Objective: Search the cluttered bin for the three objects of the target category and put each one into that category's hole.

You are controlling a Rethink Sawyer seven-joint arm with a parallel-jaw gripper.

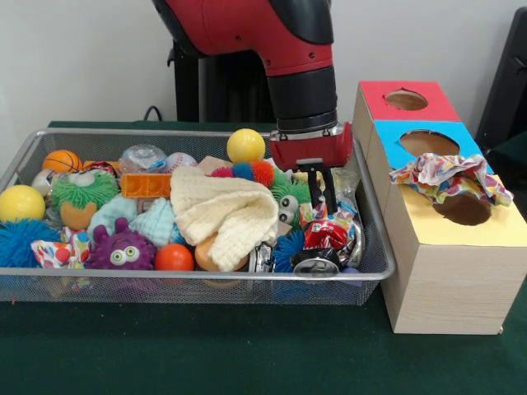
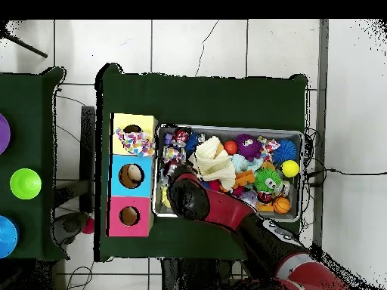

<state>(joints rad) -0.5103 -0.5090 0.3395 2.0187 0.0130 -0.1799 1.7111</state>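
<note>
Gripper (image 1: 323, 196) lowered into the right end of the bin (image 1: 25, 151), its dark fingers (image 1: 331, 191) reaching down among the clutter; they are closed, but whether on anything cannot be told, since the items around them hide the tips. Just below the fingers lie a crushed red can (image 1: 327, 236) and a blue spiky ball (image 1: 288, 249). A cream knitted cloth (image 1: 226, 210) is heaped at the bin's centre, with a yellow ball (image 1: 245, 146) behind it and a purple fuzzy toy (image 1: 122, 249) toward the left front. One printed cloth piece (image 1: 447, 175) is draped over the edge of the hole (image 1: 466, 209) in the yellow-topped box (image 1: 486, 230), partly covering it; a second printed piece (image 1: 56, 252) lies at the bin's left front. In the overhead view the arm (image 2: 227, 213) covers the bin's end nearest the boxes.
</note>
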